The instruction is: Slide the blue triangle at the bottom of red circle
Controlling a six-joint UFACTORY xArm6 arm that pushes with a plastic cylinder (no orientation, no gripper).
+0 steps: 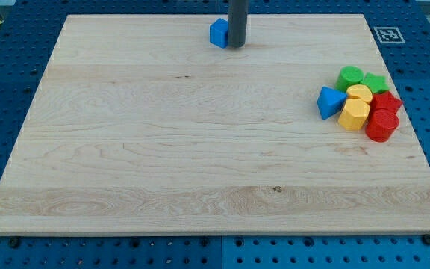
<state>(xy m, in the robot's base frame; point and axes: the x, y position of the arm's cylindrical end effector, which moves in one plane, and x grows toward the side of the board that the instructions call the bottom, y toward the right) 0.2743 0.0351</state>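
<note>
The blue triangle [330,101] lies at the view's right, at the left edge of a tight cluster of blocks. The red circle [381,125] is at the cluster's lower right, with a red star-like block [386,103] just above it. A yellow block [354,115] sits between the blue triangle and the red circle. My tip [236,45] is at the view's top centre, touching the right side of a blue cube [219,33], far from the cluster.
The cluster also holds a yellow block [360,93] and two green blocks [350,76] [375,82] at its top. The wooden board [163,149] lies on a blue pegboard table. A marker tag [387,33] is at the board's top right corner.
</note>
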